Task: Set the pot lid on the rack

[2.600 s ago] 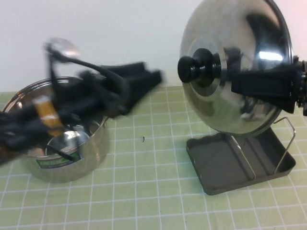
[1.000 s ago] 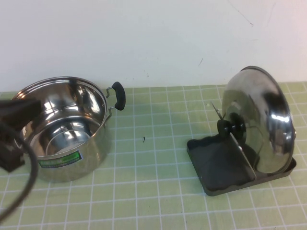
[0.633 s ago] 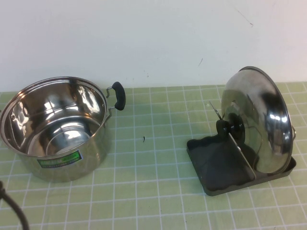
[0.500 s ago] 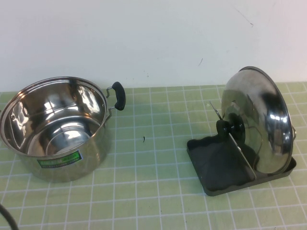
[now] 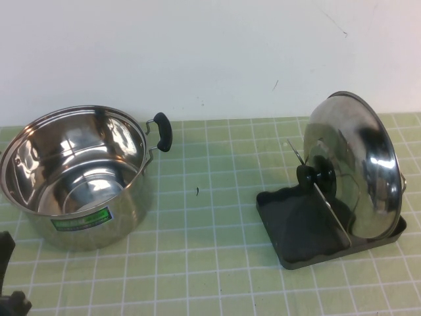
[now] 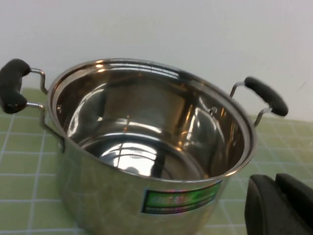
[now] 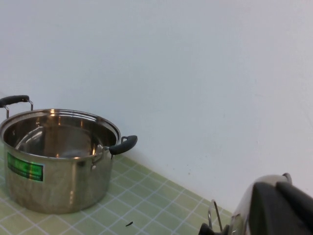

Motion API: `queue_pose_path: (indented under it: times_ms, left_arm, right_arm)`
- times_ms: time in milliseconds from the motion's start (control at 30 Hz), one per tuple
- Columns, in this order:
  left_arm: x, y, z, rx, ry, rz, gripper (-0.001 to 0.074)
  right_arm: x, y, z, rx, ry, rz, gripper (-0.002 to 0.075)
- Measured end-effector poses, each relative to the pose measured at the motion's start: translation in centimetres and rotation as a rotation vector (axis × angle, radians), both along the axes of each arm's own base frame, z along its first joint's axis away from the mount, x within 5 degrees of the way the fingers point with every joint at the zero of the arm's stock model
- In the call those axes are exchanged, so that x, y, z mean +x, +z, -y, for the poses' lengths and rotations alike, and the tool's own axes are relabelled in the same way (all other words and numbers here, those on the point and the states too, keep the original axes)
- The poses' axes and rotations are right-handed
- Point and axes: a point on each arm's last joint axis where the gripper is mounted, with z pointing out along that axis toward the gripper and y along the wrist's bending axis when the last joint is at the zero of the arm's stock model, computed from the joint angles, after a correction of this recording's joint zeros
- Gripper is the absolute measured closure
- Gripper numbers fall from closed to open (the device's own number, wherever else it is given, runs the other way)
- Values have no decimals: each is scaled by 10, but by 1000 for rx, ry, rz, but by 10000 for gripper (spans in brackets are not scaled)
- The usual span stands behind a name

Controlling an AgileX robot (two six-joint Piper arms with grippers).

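Observation:
The pot lid point(image 5: 355, 168), shiny steel with a black knob point(image 5: 314, 175), stands on edge in the dark grey rack point(image 5: 296, 227), leaning between its wire dividers. In the right wrist view the lid's edge point(image 7: 243, 211) shows just beside my right gripper point(image 7: 278, 198), whose fingers are shut together and empty; this gripper is out of the high view. My left gripper point(image 6: 277, 198) is shut and empty, low beside the pot point(image 6: 146, 147). Only a dark part of the left arm point(image 5: 5, 270) shows at the high view's near left corner.
The deep steel pot point(image 5: 79, 174) with black handles and a green label stands open on the left of the green grid mat point(image 5: 210, 263). A white wall runs along the back. A small dark speck point(image 5: 197, 191) lies between pot and rack.
The right gripper, which held the lid over the rack, has left it standing in the rack and gone out of the high view. The left arm drew back from the pot to the near left corner.

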Motion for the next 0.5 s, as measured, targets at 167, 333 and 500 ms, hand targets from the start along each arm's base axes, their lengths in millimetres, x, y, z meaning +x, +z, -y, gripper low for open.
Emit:
queue_pose_path:
  times_ms: [167, 333, 500]
  left_arm:
    - [0, -5, -4, 159, 13, 3, 735]
    - [-1, -6, 0, 184, -33, 1, 735]
    - [-3, -8, 7, 207, -119, -9, 735]
  right_arm:
    - [0, 0, 0, 4, 0, 0, 727]
    - [0, 0, 0, 4, 0, 0, 727]
    - [0, 0, 0, 4, 0, 0, 727]
